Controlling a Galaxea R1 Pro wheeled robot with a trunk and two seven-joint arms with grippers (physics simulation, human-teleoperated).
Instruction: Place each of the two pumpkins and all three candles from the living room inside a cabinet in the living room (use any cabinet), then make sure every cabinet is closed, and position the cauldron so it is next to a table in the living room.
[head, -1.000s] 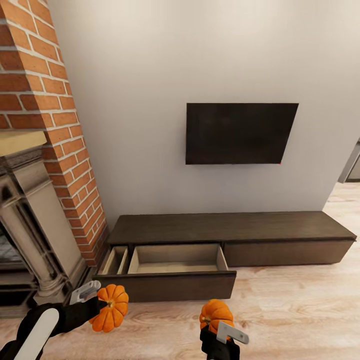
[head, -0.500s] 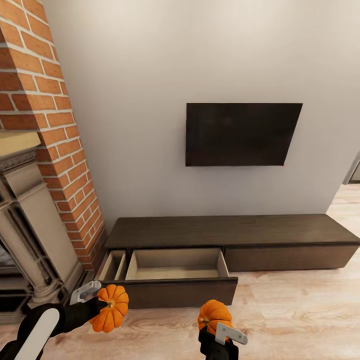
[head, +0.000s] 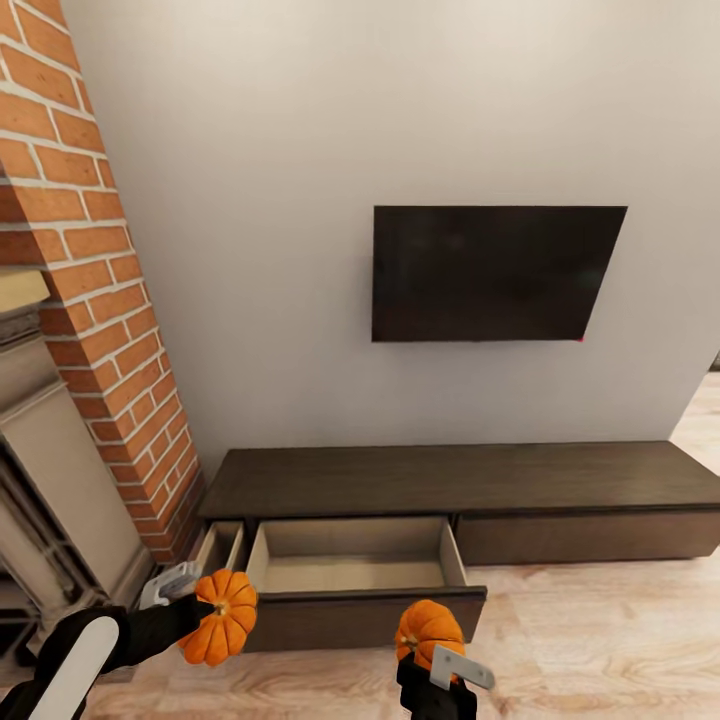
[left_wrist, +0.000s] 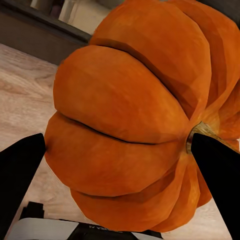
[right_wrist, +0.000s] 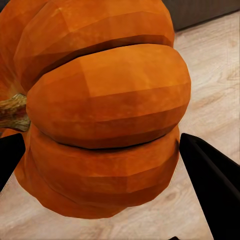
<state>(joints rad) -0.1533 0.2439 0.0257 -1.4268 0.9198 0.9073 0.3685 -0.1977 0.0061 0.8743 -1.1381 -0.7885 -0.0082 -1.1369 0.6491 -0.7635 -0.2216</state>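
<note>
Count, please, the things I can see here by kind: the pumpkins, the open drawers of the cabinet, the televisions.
Pumpkins: 2, one in the left pincer, one in the right pincer
Open drawers: 1, with a wide compartment and a narrow one
Televisions: 1
Total: 4

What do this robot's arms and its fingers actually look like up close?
Both arms are black. The left arm carries a long white panel on its upper side. Each gripper, left and right, has a flat, light-grey metal bracket; in the wrist views the fingers look plain black.
</note>
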